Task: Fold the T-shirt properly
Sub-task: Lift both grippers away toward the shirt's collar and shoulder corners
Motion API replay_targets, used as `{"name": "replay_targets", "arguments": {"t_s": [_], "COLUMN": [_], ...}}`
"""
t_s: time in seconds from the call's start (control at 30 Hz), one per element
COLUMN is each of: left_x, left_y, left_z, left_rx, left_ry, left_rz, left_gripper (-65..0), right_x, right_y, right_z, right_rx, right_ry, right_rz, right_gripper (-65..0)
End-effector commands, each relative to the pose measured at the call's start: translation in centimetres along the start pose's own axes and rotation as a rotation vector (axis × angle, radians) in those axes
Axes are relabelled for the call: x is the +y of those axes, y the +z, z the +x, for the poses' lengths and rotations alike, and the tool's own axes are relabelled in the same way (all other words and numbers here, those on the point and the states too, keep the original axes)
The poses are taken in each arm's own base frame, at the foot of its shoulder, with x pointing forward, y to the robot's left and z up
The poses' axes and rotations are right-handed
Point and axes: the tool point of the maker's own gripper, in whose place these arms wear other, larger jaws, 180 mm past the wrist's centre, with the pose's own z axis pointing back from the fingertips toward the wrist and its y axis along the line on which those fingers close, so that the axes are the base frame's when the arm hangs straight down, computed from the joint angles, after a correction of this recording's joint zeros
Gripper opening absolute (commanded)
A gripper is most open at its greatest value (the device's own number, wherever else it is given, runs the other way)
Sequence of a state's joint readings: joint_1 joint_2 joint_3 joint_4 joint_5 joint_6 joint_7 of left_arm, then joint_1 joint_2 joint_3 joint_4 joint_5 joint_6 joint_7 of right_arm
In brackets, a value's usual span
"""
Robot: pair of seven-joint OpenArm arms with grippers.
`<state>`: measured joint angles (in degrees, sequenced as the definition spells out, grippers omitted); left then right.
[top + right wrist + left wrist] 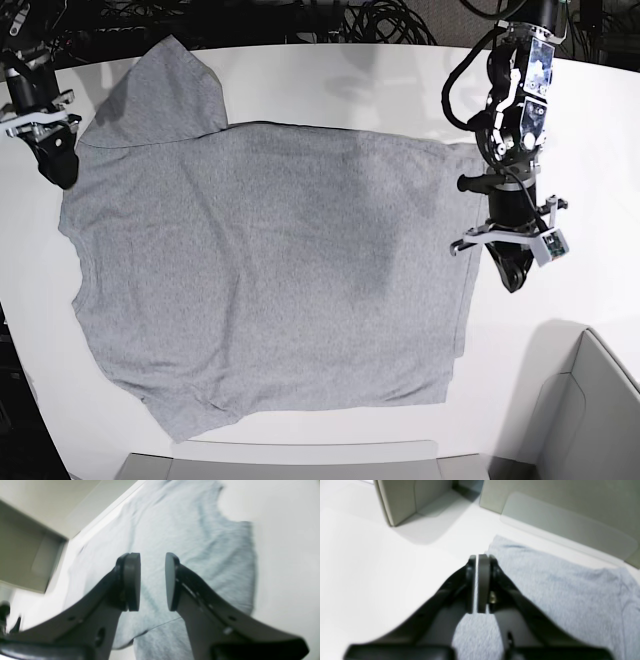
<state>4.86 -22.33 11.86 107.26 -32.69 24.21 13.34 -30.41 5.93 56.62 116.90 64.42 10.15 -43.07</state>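
Note:
The heather-grey T-shirt [270, 270] lies spread flat on the white table [340, 90], plain side up, with one sleeve [165, 90] pointing to the far left. My left gripper [510, 280] hangs just off the shirt's right edge. In the left wrist view, this left gripper [480, 557] shows only a thin slit between its pads, with nothing in it and the T-shirt [557, 585] beside it. My right gripper [60, 175] is at the shirt's far left edge. Seen from the right wrist, it [152, 555] stands open and empty above the T-shirt [180, 530].
A grey bin [590, 400] stands at the near right corner and a grey tray [280, 465] along the front edge. The left wrist view shows a grey box [400, 500] and a clear panel [570, 525] close by. Black cables [300, 20] run behind the table.

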Motion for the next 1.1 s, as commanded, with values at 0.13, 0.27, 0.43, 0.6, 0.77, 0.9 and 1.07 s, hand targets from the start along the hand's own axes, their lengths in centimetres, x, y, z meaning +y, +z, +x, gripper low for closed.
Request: {"name": "replay_targets", "arguments": {"t_s": [0.13, 0.27, 0.43, 0.6, 0.77, 0.9, 1.07], "left_x": [-0.9, -1.3, -1.5, -2.0, -2.0, -2.0, -2.0], "left_y": [0.3, 0.8, 0.9, 1.1, 1.1, 1.1, 1.1], "left_z": [2.9, 1.7, 1.6, 1.2, 0.2, 0.7, 0.9], "left_rx": [-0.093, -0.063, -0.06, -0.019, 0.044, 0.013, 0.005], "left_ry": [-0.012, -0.02, -0.018, -0.01, -0.01, -0.009, -0.006], "left_rz": [-0.032, -0.046, -0.053, -0.065, -0.066, -0.066, -0.061], "left_gripper": [-56.3, -56.3, -56.5, -65.0, -65.0, -65.0, -48.3], "right_x": [-0.4, -0.4, 0.0, 0.3, 0.3, 0.0, 0.5], "right_y": [1.1, 1.1, 0.6, 0.3, 0.1, -0.1, -0.5], "right_z": [1.9, 1.9, 2.1, 2.3, 2.4, 2.4, 1.2], "right_rx": [-0.063, -0.065, -0.091, -0.096, -0.099, -0.098, -0.059], "right_ry": [0.018, 0.014, -0.002, -0.002, -0.001, -0.007, -0.007], "right_rz": [-0.012, -0.015, -0.004, 0.01, 0.013, 0.01, 0.039], "right_gripper": [-48.1, -48.0, -48.1, -48.2, -51.9, -60.3, -45.4]}}
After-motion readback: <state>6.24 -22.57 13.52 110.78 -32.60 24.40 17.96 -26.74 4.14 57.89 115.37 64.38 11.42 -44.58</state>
